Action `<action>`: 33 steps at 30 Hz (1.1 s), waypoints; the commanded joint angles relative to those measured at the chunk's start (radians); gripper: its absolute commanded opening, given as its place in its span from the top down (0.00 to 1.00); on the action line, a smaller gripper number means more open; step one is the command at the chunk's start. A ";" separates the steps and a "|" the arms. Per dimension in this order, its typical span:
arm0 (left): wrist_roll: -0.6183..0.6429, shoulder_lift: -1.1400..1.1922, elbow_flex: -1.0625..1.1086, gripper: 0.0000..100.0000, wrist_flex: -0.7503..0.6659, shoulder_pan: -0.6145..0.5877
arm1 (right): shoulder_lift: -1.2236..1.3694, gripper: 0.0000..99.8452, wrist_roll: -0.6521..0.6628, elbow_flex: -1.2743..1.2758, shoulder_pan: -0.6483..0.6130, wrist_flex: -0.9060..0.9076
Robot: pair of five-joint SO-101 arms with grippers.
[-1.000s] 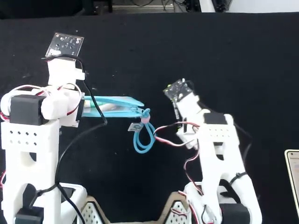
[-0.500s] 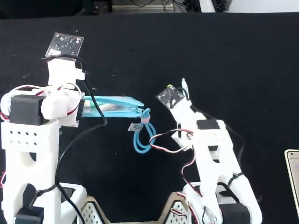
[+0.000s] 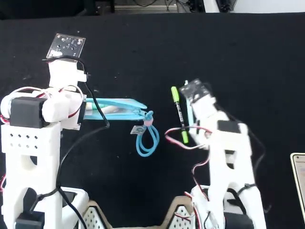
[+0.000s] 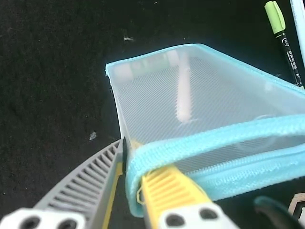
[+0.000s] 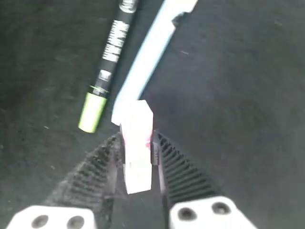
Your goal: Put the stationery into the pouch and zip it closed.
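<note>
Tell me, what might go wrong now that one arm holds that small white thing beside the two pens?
The small white item could slip from the fingers of the right gripper in transit. The green marker and pale blue pen lie close by and may get knocked. The left gripper pinches the pouch at one edge, so its mouth may be too narrow.

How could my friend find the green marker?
On the black table, look just left of the right arm, past the pouch and its blue loop. The marker lies there beside a pale blue pen. It alone has a black body with green ends.
</note>
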 commanded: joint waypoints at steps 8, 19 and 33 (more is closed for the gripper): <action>-0.011 0.006 0.005 0.97 0.006 -0.002 | -0.056 0.99 0.002 -0.150 0.203 0.052; -0.011 0.006 0.015 0.97 0.006 -0.002 | -0.054 0.99 0.006 0.079 0.400 -0.147; -0.011 0.006 0.016 0.97 0.006 -0.002 | -0.054 0.83 0.003 0.041 0.431 0.012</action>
